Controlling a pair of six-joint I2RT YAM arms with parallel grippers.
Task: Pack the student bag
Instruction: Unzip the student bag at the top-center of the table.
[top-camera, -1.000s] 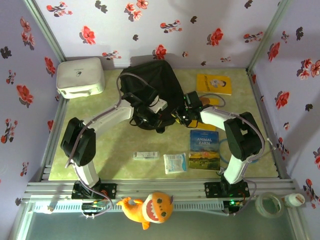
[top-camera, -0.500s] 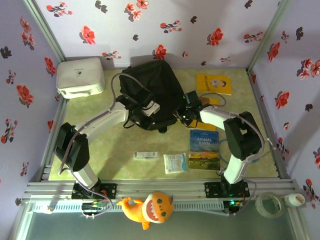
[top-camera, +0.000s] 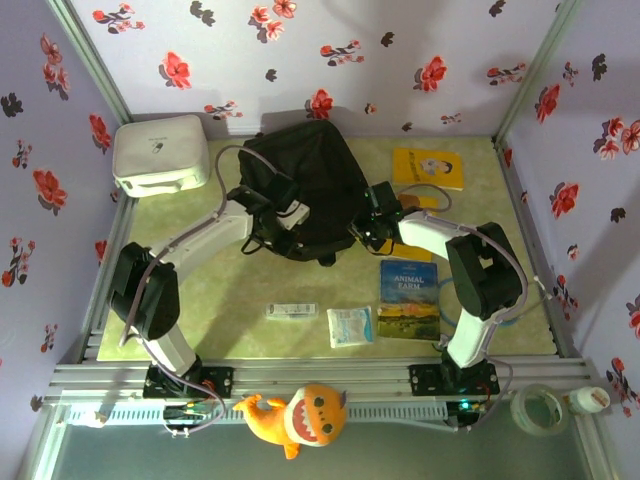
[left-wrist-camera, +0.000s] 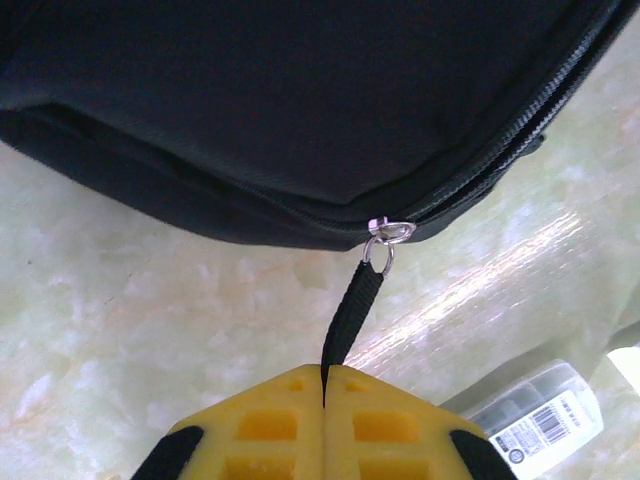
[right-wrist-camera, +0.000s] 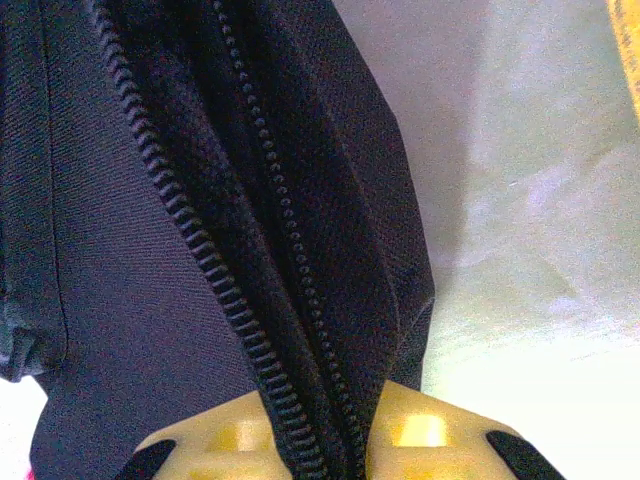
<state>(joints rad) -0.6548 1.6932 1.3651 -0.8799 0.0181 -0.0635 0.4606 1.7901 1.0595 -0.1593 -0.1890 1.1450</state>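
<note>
low in its wrist view, the left gripper (left-wrist-camera: 323, 378) pinches the black pull strap (left-wrist-camera: 350, 310). the right gripper (right-wrist-camera: 345, 440) pinches the student bag (right-wrist-camera: 120, 250) by its zipper (right-wrist-camera: 215, 270). the student bag lies in the upper middle of the top view. i think the step is unzipping; next, pull the strap along the zipper.

The right gripper (right-wrist-camera: 325, 445) shows its 2 yellow fingers (right-wrist-camera: 425, 432) at the bottom edge, closed around a fold of the student bag (right-wrist-camera: 130, 300). The bag's black woven fabric covers the left and middle of the frame. 2 rows of black zipper teeth (right-wrist-camera: 200, 250) run down it from the upper left towards the fingers, the left row coarser, the right row finer, and both pass between the fingertips. To the right lies the pale green table (right-wrist-camera: 540, 250), in shadow beside the bag. A yellow edge (right-wrist-camera: 630, 30) crosses the top right corner.
</note>
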